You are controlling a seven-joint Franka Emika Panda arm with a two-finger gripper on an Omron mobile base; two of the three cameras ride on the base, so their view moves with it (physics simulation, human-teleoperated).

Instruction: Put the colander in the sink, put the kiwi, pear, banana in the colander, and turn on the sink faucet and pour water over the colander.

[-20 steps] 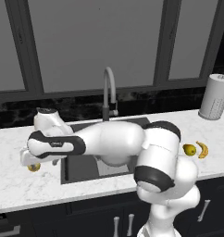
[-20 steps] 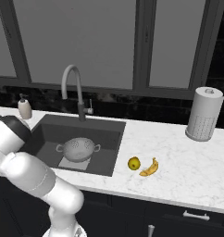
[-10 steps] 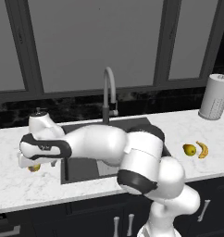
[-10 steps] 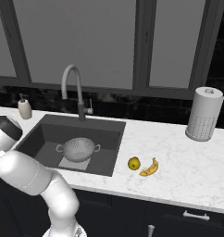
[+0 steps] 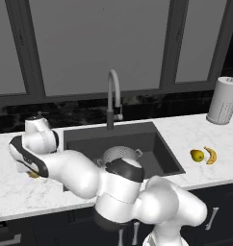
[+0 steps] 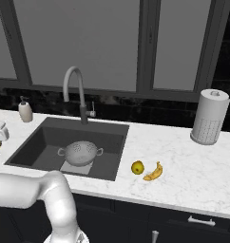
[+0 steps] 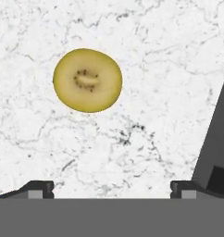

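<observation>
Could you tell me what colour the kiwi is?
Yellow-green, with dark seeds around a pale centre; hand view shows the kiwi best.

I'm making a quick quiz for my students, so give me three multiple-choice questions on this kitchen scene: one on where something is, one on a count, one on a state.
1. Where is the colander?
A. in the sink
B. on the counter
C. held by the gripper

2. How many fruits lie right of the sink?
A. one
B. two
C. three

3. How is the gripper above the kiwi?
A. shut on it
B. open
C. shut, empty

Answers:
1 A, it sits on the basin floor.
2 B, pear and banana.
3 B, fingertips stand wide apart, kiwi untouched.
</observation>
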